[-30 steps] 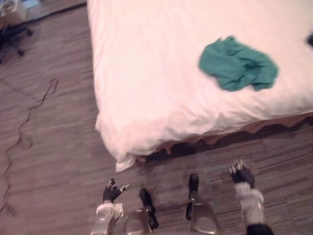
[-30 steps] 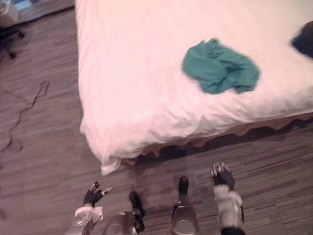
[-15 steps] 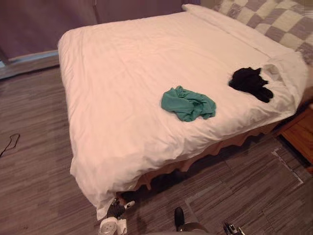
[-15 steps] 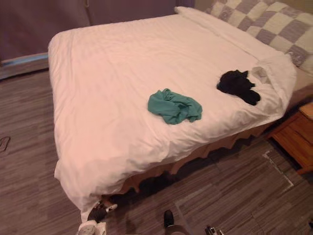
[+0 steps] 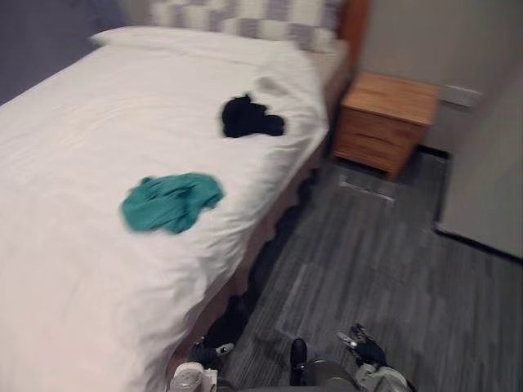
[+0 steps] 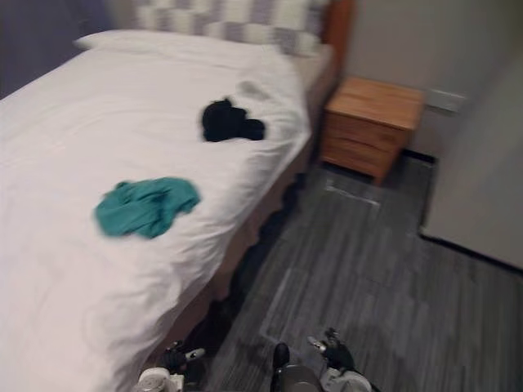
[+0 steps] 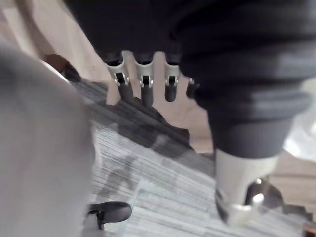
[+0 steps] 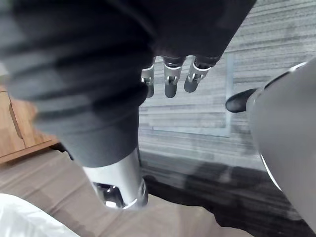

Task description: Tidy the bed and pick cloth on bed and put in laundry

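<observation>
— Where are the clothes lying right now?

— A green cloth [image 5: 170, 202] is lying crumpled on the white bed [image 5: 82, 114], near the side edge that is facing the robot. A black cloth [image 5: 249, 118] is sitting further up the bed, closer to the checked pillows [image 5: 245, 12] and well apart from the green one.

— Is the robot holding either of them?

— No. The left robot hand [image 5: 208, 354] is hanging low beside the bed's edge, over the floor [image 5: 384, 269]. Its fingers [image 7: 143, 89] are hanging straight and apart, gripping nothing. The right robot hand [image 5: 361, 349] is hanging low too, further out over the floor, with its fingers [image 8: 170, 81] just as loose and nothing in them.

— What else is standing around?

— A wooden nightstand [image 5: 384, 118] is standing just beside the head of the bed.
</observation>
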Tool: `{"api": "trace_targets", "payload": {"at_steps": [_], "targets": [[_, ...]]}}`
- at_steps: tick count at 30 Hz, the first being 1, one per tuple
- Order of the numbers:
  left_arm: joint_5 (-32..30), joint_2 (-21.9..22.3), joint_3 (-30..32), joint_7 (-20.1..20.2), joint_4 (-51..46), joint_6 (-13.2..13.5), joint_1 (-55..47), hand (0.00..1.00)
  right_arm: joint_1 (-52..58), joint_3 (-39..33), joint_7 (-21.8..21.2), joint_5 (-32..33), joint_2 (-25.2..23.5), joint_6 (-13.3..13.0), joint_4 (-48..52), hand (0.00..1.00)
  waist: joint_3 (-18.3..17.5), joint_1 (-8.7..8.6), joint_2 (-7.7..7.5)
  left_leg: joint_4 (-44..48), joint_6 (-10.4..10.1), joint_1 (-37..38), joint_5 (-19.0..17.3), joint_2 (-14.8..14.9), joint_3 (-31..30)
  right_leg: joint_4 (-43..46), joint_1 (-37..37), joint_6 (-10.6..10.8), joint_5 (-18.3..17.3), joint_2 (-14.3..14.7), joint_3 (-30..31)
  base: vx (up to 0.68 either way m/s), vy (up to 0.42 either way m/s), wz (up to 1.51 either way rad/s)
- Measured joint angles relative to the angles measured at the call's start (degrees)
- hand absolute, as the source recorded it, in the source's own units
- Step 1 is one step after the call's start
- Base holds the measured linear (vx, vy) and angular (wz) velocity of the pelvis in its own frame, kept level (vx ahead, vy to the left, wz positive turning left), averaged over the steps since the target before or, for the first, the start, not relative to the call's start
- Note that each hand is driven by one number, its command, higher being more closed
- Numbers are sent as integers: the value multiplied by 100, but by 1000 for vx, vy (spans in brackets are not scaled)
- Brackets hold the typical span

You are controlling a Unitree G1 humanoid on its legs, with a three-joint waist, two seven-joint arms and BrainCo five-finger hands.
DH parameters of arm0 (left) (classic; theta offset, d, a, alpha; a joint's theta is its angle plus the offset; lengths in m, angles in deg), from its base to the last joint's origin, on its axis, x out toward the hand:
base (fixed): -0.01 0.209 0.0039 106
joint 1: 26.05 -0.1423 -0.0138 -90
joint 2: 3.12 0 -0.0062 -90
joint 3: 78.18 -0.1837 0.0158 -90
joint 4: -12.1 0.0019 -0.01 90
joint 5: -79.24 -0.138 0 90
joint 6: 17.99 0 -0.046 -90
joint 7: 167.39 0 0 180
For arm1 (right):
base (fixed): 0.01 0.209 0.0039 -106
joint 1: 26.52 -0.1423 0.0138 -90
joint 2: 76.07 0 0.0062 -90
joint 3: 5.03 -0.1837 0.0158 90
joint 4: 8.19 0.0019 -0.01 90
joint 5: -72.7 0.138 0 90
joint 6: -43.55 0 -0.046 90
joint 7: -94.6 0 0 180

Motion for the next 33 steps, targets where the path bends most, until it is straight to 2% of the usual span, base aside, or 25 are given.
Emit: {"api": "trace_targets", "payload": {"at_steps": [1, 2, 4, 6, 9, 13, 14, 22, 25, 26, 27, 28, 30, 33], "targets": [[86, -13, 39, -58, 68, -9, 73, 0, 105, 64, 31, -152, -14, 2, -12, 0, -22, -83, -97, -224, 70, 106, 68, -29, 161, 233, -130, -27, 61, -39, -211, 278, 146, -160], [142, -4, 53, -98, 88, 0, 199, 0, 243, 119, 57, -125, -20, 52, -17, 0, -80, -55, -229, -395, 107, 228, 183, -67, 402, 120, -34, -76, 161, -118, -175, 306, 143, -123], [228, 51, 51, -99, 133, -2, 320, 0, 264, 151, 113, -199, -25, 54, 18, 0, -86, -82, -196, -602, 142, 407, 378, -77, 593, -146, 91, -75, 339, -94, 46, 194, 107, -77], [356, 141, 60, -96, 137, 9, 490, 0, 324, 152, 168, -370, -44, 56, 93, 0, -126, -93, -203, -750, 113, 574, 807, -238, 705, -143, 124, -65, 356, -124, 146, 154, 101, -65], [461, 154, 55, -117, 314, 64, 642, 0, 328, 148, 165, -355, -135, 31, 112, 0, -224, -181, -96, -803, 159, 672, 897, -279, 727, -166, 141, -47, 344, -106, 166, 164, 117, -51], [692, 145, 76, -164, 452, 77, 694, 0, 362, -50, 163, -356, -249, 6, 72, 0, -286, -240, -178, -787, 143, 799, 936, -279, 717, -286, 334, -4, 314, -141, 88, 61, 52, -9], [796, 135, 1231, -510, 761, -523, 138, 0, 406, -509, 27, -361, -473, 60, -272, 0, -616, -140, -330, -749, 93, 1094, 881, -126, 1345, -588, 696, -59, 129, -313, -799, 24, 60, 3], [797, 131, 1226, -507, 767, -523, 140, 0, 403, -508, 30, -358, -472, 61, -280, 0, -613, -140, -338, -773, 93, 1074, 882, -183, 1350, -588, 699, -25, 156, -379, -837, -36, 79, 3], [800, 112, 1217, -492, 727, -521, 147, 0, 384, -517, 154, -286, -490, 129, -265, 0, -567, -142, -379, -791, 91, 1085, 880, -150, 1779, -588, 647, 68, 149, -431, -993, -104, 96, 19], [801, 107, 1216, -492, 695, -527, 137, 0, 375, -552, 209, -212, -505, 165, -258, 0, -551, -146, -370, -828, 85, 1091, 877, -109, 1931, -586, 645, 18, -57, -513, -1354, -105, 79, 20], [802, 110, 1212, -489, 692, -544, 125, 0, 377, -570, 253, -126, -499, 196, -261, 0, -551, -133, -368, -868, 76, 1115, 872, -82, 2042, -579, 653, 34, -108, -613, -1874, -61, 67, -3], [802, 83, 1213, -488, 693, -563, 81, 0, 380, -593, 318, -117, -511, 230, -268, 0, -519, -78, -348, -877, 22, 1173, 839, -58, 2155, -559, 670, 52, -13, -670, -2237, -24, 61, -25], [818, 10, 1213, -493, 691, -594, 27, 0, 413, -748, 496, -95, -522, 274, -265, 0, -504, -83, -346, -888, -34, 1279, 802, 11, 2262, -555, 818, -3, 83, -608, -2241, 13, 14, -24], [857, 18, 1217, -500, 628, -608, 39, 0, 416, -1012, 690, -137, -503, 314, -260, 0, -454, -89, -333, -885, -82, 1333, 774, 76, 2285, -585, 820, 18, -10, -560, -2278, -12, -12, 4]]}}
